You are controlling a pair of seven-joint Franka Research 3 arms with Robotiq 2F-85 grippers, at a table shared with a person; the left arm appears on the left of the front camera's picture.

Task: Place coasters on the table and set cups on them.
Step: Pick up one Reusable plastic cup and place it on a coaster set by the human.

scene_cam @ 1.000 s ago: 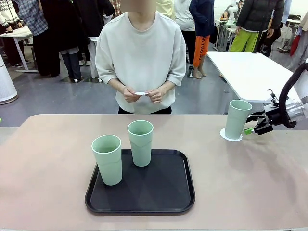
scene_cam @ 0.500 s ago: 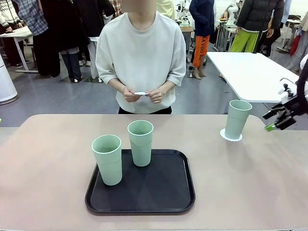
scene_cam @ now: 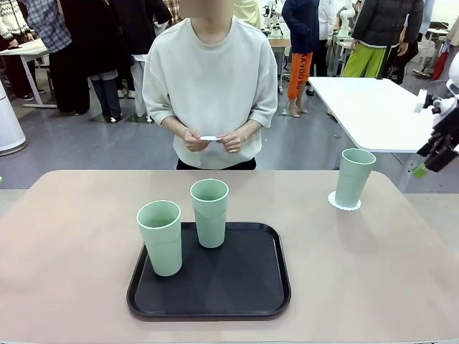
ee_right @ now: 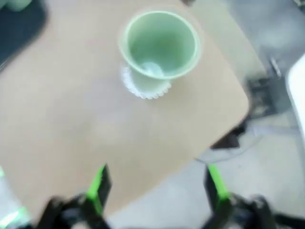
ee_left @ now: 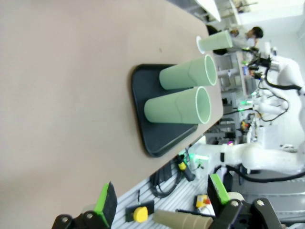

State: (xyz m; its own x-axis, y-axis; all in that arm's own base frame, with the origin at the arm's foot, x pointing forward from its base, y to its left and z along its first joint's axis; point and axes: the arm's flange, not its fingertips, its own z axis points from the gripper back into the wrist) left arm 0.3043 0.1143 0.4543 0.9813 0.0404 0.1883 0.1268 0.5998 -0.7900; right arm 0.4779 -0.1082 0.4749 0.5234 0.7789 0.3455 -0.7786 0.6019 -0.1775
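Beige-pink tabletop (scene_cam: 72, 236) fills the front view, with a crowded room and a white table (scene_cam: 373, 107) behind it. A person (scene_cam: 211, 79) in a pale sweatshirt stands at the far side, pinching a held coaster (scene_cam: 209, 138) between both hands at waist height. A black tray (scene_cam: 251, 287) sits at the near middle and carries two upright tumblers: the left cup (scene_cam: 161, 238) toward its front and the middle cup (scene_cam: 209, 213) at its back edge, close together. Bare tabletop lies between the tray and the third cup (scene_cam: 354, 177), which stands upright on a lacy coaster (scene_cam: 344, 201) near the far right corner. A second ago the right claw (scene_cam: 428, 159) was just beside that cup at its right, low over the surface. Now it has drawn back and risen to the picture's right edge, past the tabletop's rim, while the cup and its coaster have stayed put and the person's hands have not shifted. The right claw stands wide open and empty, well apart from the third cup. Its own blurred view looks down on the cup and coaster ahead of its green pads (ee_right: 97, 183). The left claw (ee_left: 162, 200) is also spread wide and holds nothing. It hangs off the tabletop's edge, well apart from the tray and both cups on it.
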